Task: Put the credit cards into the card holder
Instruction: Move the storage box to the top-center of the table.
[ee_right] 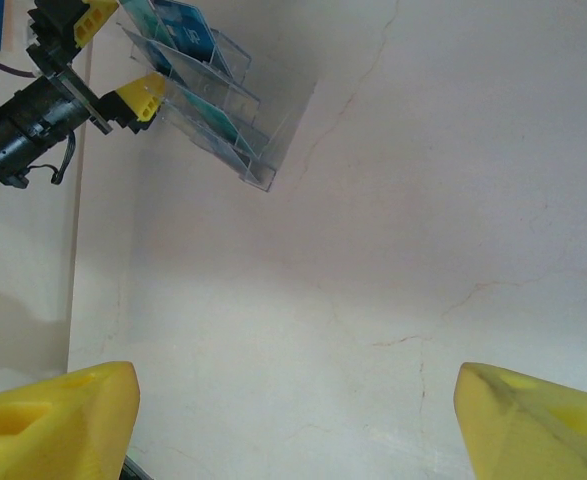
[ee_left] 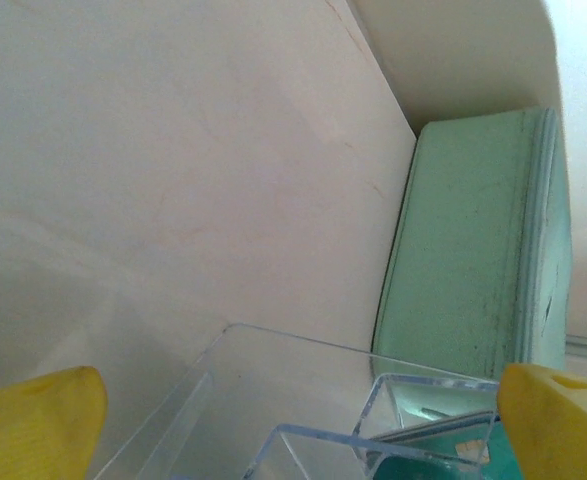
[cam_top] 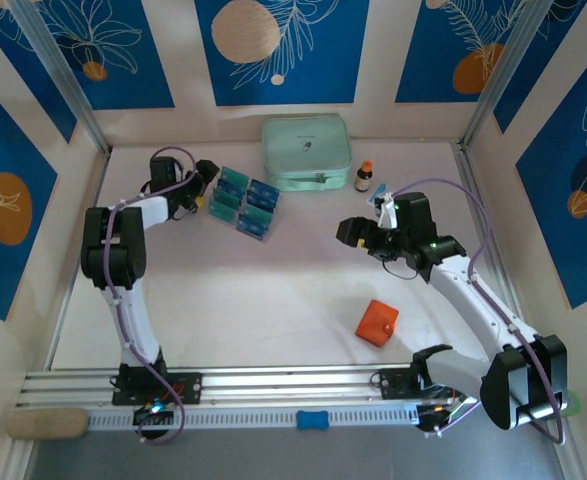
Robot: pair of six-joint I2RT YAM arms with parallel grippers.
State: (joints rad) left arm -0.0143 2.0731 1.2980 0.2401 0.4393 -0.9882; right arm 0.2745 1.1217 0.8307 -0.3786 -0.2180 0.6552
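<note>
Your credit cards [cam_top: 261, 194] sit in the clear rack [ee_right: 258, 165] at eleven o'clock, the card holder [cam_top: 377, 322] lies at five, and the left tool [cam_top: 205, 188] and right tool [cam_top: 356, 232] both gape, empty.

Blue wall panels [cam_top: 283, 50] with white leaves and orange circles, cream strips [cam_top: 381, 60] between them, a pale, faintly cracked table [cam_top: 273, 290] below, a silver metal rail [cam_top: 273, 378] along its near edge.

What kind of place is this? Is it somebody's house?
Probably a robot practice booth, not a house: two robot arms bolted to a metal rail, a white table walled by blue painted panels.
</note>
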